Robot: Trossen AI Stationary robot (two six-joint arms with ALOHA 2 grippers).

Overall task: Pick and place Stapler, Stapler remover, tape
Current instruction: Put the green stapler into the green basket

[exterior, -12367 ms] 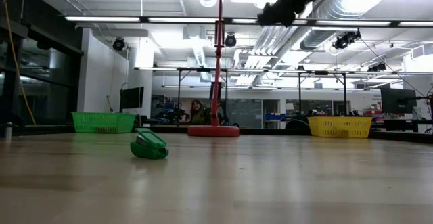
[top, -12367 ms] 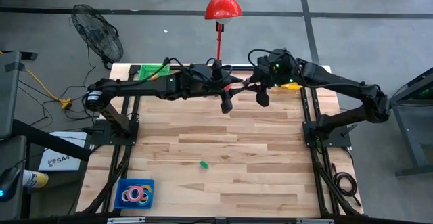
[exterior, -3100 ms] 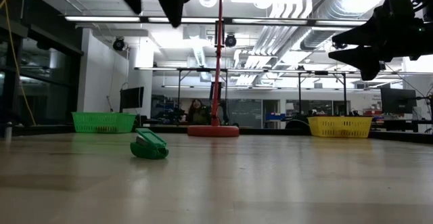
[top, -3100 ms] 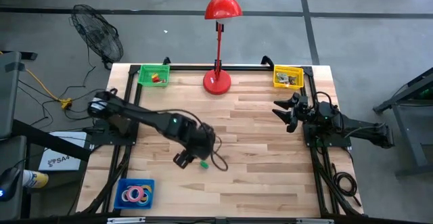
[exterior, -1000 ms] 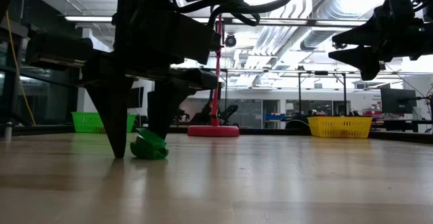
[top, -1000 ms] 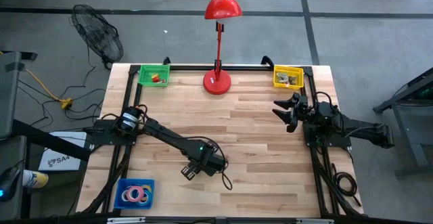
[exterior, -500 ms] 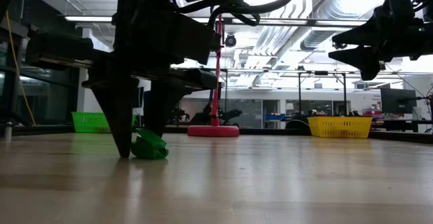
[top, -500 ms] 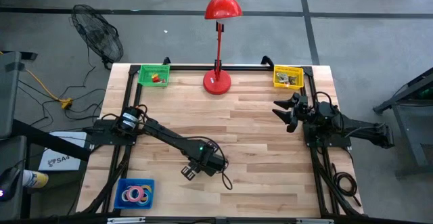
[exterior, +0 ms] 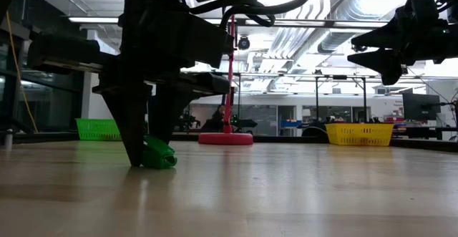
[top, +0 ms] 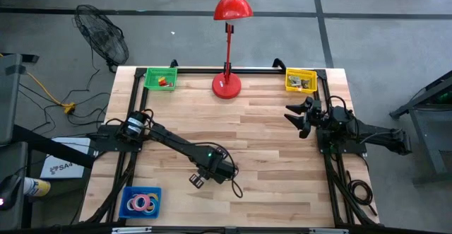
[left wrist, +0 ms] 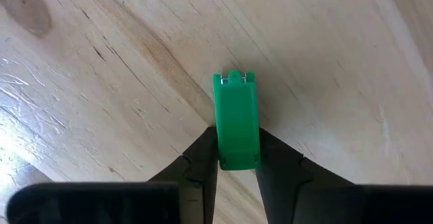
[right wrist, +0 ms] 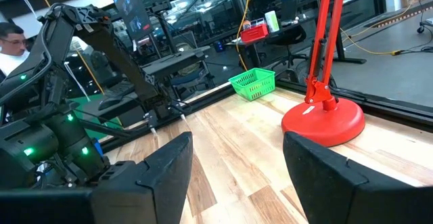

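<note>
A small green stapler remover (left wrist: 236, 119) lies on the wooden table, a little left of its middle and toward the near edge. My left gripper (left wrist: 237, 136) stands straight over it, pointing down and shut on it; in the low view its dark fingers (exterior: 136, 147) reach the tabletop beside the remover (exterior: 160, 155). The tape rolls (top: 140, 203) lie in a blue tray (top: 127, 193) at the near left corner. My right gripper (top: 296, 117) waits open above the right edge, held level. I cannot make out the stapler. My left gripper pinches the stapler remover by its two long sides (left wrist: 219, 149) between its two fingers, toward one end of the body. The fingers come from above, pointing down, and lie across it. The remover rests flat on the table.
A green basket (top: 161, 78) stands at the far left corner, a yellow basket (top: 301, 80) at the far right, and a red lamp base (top: 227, 85) between them. Bare tabletop stretches across the middle and the near right.
My left gripper has moved across and down to the stapler remover while its two fingers have drawn together from either side until they meet the green body. The remover has stayed on the table.
</note>
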